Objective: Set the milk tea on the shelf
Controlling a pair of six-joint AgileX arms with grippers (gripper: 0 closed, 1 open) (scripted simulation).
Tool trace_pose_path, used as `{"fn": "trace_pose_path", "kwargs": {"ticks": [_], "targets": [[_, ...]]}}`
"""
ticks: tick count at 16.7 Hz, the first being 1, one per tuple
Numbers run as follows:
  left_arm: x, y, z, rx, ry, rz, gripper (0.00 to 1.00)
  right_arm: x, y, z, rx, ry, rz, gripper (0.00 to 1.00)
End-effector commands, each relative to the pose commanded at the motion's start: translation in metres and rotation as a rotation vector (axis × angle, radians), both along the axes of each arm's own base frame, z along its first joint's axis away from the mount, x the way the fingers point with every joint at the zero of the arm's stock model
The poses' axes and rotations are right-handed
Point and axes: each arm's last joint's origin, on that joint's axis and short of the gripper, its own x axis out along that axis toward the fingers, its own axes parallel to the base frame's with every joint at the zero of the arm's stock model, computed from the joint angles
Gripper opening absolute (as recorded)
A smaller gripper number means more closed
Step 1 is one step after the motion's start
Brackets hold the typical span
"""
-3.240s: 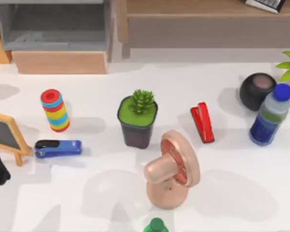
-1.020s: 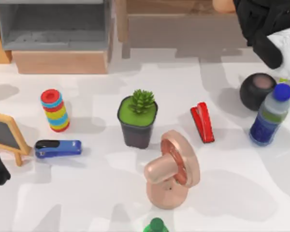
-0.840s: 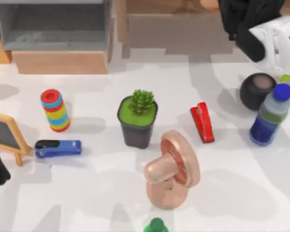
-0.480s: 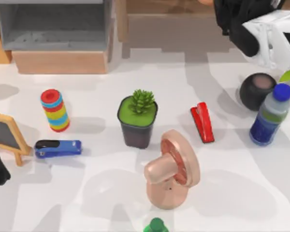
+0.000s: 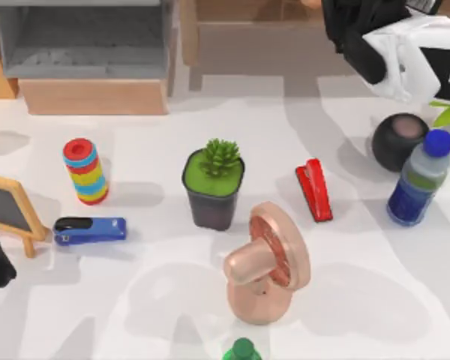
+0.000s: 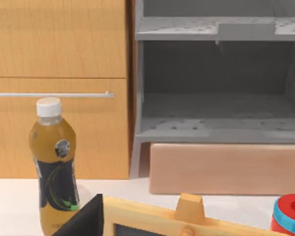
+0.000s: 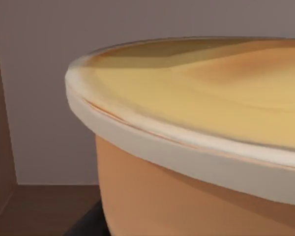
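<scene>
A white and black right arm reaches over the far right of the white table (image 5: 120, 300), its black right gripper (image 5: 352, 26) above the long light-brown wooden shelf (image 5: 285, 41) at the table's far edge. From the right wrist camera, a tan milk tea cup with a cream rim and pale lid (image 7: 196, 147) sits very close to the lens against a grey-brown wall; whether the jaws are clamped on it cannot be told. The left arm is parked at the left edge beside a small wood-framed chalkboard (image 5: 11, 210).
</scene>
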Motion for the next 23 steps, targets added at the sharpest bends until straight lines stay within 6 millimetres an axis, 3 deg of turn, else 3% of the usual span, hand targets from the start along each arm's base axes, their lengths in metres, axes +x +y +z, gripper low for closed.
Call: {"fn": "trace_pose_path", "kwargs": {"ticks": [4, 8, 21, 23], "targets": [[0.0, 0.0, 0.0, 0.0, 0.0, 0.0, 1.0, 0.018, 0.0, -0.014, -0.001, 0.002, 0.0, 0.0], [0.0, 0.0, 0.0, 0.0, 0.0, 0.0, 1.0, 0.018, 0.0, -0.014, -0.001, 0.002, 0.0, 0.0], [0.0, 0.0, 0.0, 0.0, 0.0, 0.0, 1.0, 0.018, 0.0, -0.014, -0.001, 0.002, 0.0, 0.98], [0.0, 0.0, 0.0, 0.0, 0.0, 0.0, 1.0, 0.018, 0.0, -0.014, -0.001, 0.002, 0.0, 1.0]]}}
